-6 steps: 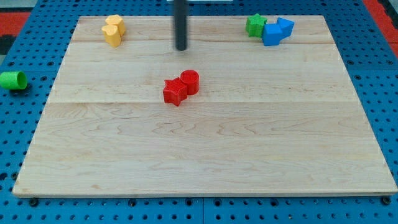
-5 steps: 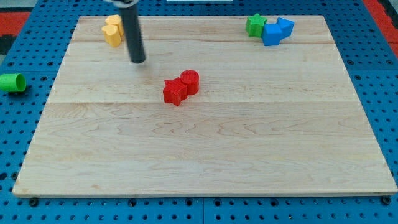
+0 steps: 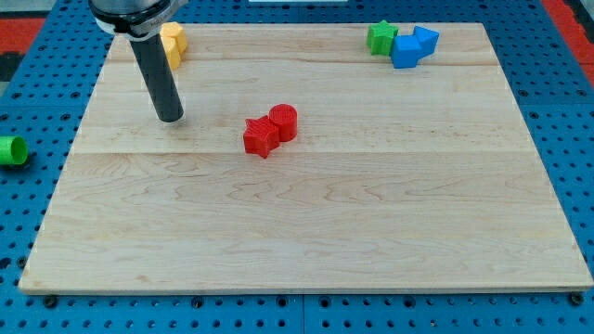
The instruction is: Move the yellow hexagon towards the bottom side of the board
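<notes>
Two yellow blocks (image 3: 173, 43) sit together near the board's top left corner; the rod hides their left part, so I cannot tell which one is the hexagon. My tip (image 3: 171, 118) rests on the board below the yellow blocks, apart from them, and to the left of the red blocks. The dark rod rises from the tip up to the view's top left.
A red star (image 3: 261, 137) and a red cylinder (image 3: 284, 122) touch near the board's middle. A green star (image 3: 380, 37) and two blue blocks (image 3: 412, 46) sit at the top right. A green cylinder (image 3: 12, 149) lies off the board at the left.
My tip has moved from the board's top middle leftward and down, ending below the yellow blocks. The green cylinder off the board has shifted down and left. The blocks on the board have not moved.
</notes>
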{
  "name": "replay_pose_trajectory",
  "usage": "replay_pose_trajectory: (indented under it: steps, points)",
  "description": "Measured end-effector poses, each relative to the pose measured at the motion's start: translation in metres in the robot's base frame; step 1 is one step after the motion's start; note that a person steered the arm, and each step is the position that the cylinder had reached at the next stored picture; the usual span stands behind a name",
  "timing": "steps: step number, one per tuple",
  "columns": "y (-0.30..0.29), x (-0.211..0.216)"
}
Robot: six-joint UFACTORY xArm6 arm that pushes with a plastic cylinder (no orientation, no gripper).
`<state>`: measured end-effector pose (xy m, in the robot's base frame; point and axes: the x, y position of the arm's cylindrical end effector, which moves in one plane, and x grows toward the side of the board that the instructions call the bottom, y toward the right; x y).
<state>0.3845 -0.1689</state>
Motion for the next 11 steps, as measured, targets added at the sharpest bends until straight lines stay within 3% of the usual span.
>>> replay_pose_trajectory:
  steps: [1,2,3,4,7,8,9,10,11]
  points:
    - [0.016,-0.033]
    - [0.048,-0.131]
    - [0.038,-0.191]
    - [-0.052,-0.191]
    - [-0.029,-0.099]
    - [-0.069,-0.074]
    - [-0.076,-0.122]
    - [-0.101,-0.098]
    - [-0.086,-0.029]
